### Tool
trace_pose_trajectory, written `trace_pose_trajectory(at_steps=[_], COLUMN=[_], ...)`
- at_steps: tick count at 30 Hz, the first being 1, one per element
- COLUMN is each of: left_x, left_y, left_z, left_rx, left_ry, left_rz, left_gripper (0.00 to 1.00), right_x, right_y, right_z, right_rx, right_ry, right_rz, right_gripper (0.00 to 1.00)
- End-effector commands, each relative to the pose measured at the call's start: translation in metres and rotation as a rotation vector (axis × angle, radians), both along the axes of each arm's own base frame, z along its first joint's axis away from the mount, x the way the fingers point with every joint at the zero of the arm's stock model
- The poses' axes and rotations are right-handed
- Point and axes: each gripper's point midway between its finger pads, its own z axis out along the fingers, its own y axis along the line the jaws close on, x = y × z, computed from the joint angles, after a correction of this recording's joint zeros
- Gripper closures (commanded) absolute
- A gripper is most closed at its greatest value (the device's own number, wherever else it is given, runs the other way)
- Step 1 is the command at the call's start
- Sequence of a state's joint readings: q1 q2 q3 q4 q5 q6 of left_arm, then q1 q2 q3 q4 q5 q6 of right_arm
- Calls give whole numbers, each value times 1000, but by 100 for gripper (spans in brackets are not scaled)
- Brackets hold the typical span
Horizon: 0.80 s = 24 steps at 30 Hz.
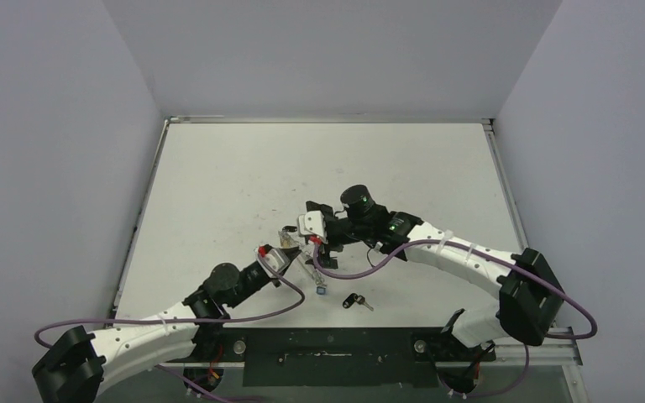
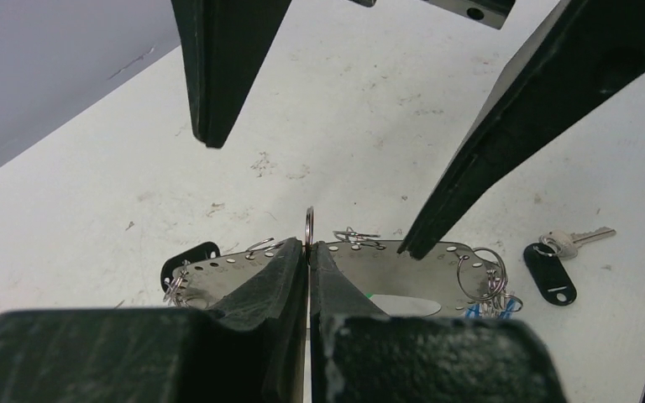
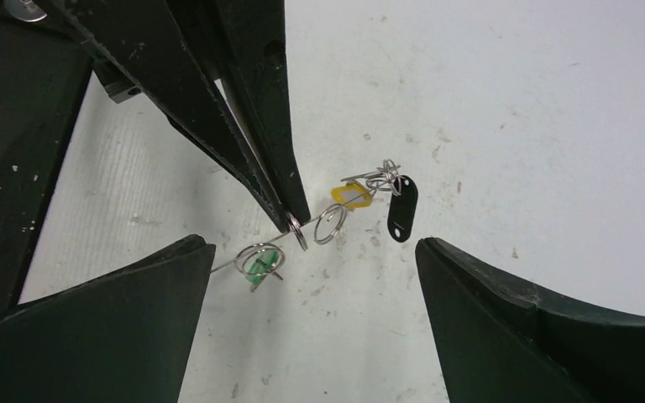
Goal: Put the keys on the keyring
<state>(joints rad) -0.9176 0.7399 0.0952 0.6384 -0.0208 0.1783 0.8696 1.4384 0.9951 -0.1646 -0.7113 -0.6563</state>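
**Left gripper (image 2: 309, 248) clamped on a small ring (image 2: 309, 222) on the keyring (image 3: 225, 265); right gripper (image 3: 315, 245) spread wide.**

Top view: the two grippers meet tip to tip over the table (image 1: 243, 168). A blue tag (image 1: 322, 289) shows just nearer the arm bases than the left gripper. A black key (image 1: 354, 300) lies loose on the table, a little further right. Left wrist view: the left fingers are pressed together, with the ring standing edge-on between their tips. The right fingers (image 2: 210, 75) stand well apart beyond the left gripper. The black key lies to its right, apart from the rest. Right wrist view: the left gripper reaches in from the top, its tips closed on the ring. The keyring's thin wire runs past those tips, with a green tag (image 3: 258, 269) on one side and a yellow and a black tag (image 3: 402, 207) on the other. The right fingers flank all this, touching nothing.
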Motion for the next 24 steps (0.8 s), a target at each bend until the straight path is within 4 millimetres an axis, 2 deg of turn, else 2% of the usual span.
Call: trace_pose_trajectory(at_steps=[1, 4, 8, 13, 16, 20, 24], left_x=[2, 0, -5, -14, -23, -28, -31], left_y=[1, 2, 2, -1, -5, -8, -10], left_z=[31, 32, 33, 35, 38, 42, 44], left_rx=[-121, -155, -197, -240, -278, -296, -289], left_ry=[-23, -8, 24, 50, 69, 75, 70], left_rz=[23, 26, 9, -37, -83, -115, -136], left_gripper=[100, 100, 100, 100, 100, 100, 100], right_x=[19, 25, 40, 51, 49, 35, 31], right_y=[-2, -15, -33, -52, -55, -50, -44], right_z=[52, 57, 77, 89, 88, 83, 85], right_rx=[151, 167, 246, 306, 314, 317, 340], right_ry=[-85, -85, -86, 15, 71, 94, 165], right_rz=[-98, -169, -349, -508, -515, -428, -420], right_gripper=[1, 0, 0, 0, 0, 0, 0])
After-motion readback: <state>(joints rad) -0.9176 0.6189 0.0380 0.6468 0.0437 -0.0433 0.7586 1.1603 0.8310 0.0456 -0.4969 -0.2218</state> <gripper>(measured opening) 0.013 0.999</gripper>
